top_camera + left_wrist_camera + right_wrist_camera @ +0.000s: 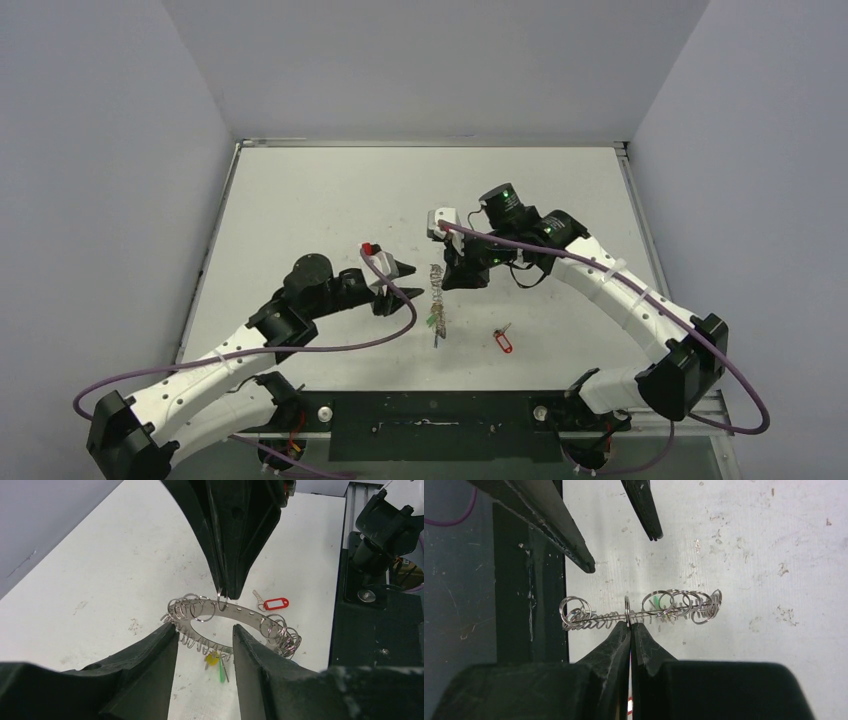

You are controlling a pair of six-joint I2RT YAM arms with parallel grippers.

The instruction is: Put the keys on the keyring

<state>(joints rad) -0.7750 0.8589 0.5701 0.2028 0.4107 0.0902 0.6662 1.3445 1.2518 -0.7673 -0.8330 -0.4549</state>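
The keyring (247, 614), a flat grey ring edged with wire loops, hangs in the air above the table. My right gripper (629, 624) is shut on one of its wire loops and comes down onto it in the left wrist view (227, 591). My left gripper (205, 630) is open, its fingers still just short of the ring, with a gap between both fingertips and the rim. One key with a red tag (276, 603) lies flat on the table beyond the ring, also in the top view (503, 340). From above the keyring (437, 290) shows edge-on between both grippers.
A yellow tag (212, 658) and a green tag (221, 671) dangle from the ring's near edge. The black base plate (430, 412) runs along the table's near side, close to the red-tagged key. Grey walls enclose the table on three sides.
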